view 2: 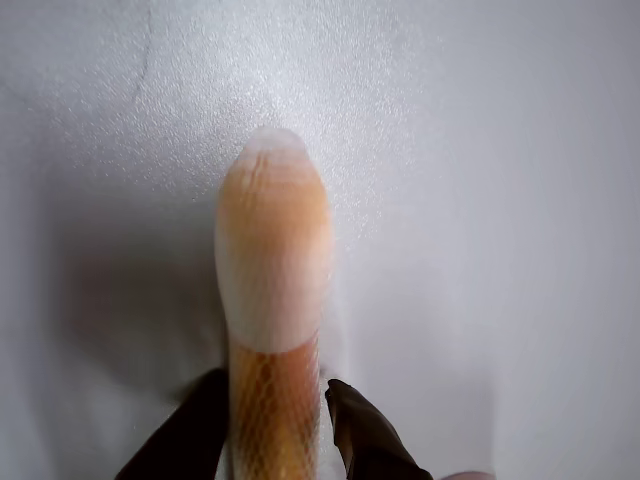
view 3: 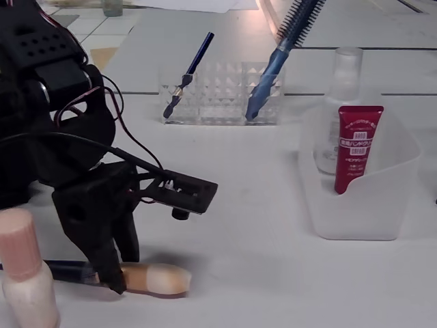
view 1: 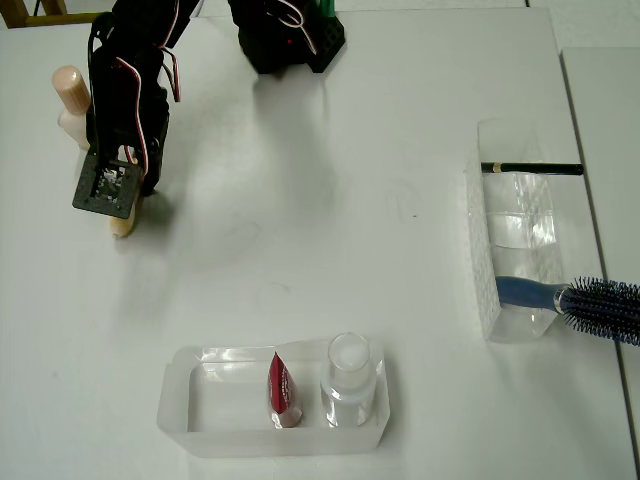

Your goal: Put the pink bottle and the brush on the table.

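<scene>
Worktop (view 1: 330,200), white and bare around the arm, carries everything and lies directly under the fingers (view 2: 275,425). 2 clear holders stand on it well away from the fingers: a tray (view 1: 200,425) with a red tube (view 1: 283,390) and a clear bottle (view 1: 349,375), and an organiser (view 1: 520,250) with a blue hairbrush (view 1: 590,298) and a thin black pencil (view 1: 530,168).

Pink bottle (view 3: 24,273) stands upright on the worktop just beside the fingers, apart from them, so its half of the job looks done.

Brush (view 2: 272,280) lies low and nearly flat between the fingers, its fluffy tip pointing out ahead of them. In the fixed view the bristles seem to rest on the worktop. The 2 dark fingers sit close on either side of the handle just behind the bristles, open only by about the handle's width, and appear to grip it.

The step in hand seems to be the release. It would go best by opening the fingers gently with the brush fully down, then lifting straight up, keeping the arm away from the bottle so it is not knocked over.
</scene>
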You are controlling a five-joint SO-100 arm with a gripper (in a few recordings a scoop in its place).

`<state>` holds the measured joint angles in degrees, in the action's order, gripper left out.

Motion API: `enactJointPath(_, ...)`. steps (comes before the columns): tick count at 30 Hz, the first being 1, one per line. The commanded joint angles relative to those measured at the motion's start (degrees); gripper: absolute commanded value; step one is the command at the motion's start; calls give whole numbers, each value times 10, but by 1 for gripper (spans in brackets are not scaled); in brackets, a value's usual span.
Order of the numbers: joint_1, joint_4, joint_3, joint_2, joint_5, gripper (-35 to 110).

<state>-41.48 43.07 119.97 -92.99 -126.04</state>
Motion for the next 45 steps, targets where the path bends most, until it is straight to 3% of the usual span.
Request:
enactJointPath(1,2,0,-3,-6,-9,20)
enactJointPath(20,2,-10,-23,-70,-3,48)
enactJointPath(35,2,80,-127,-106,26,64)
enactJointPath(38,10,71,-127,-122,87,72)
enactJointPath(45,83,59,-127,-187,337,74)
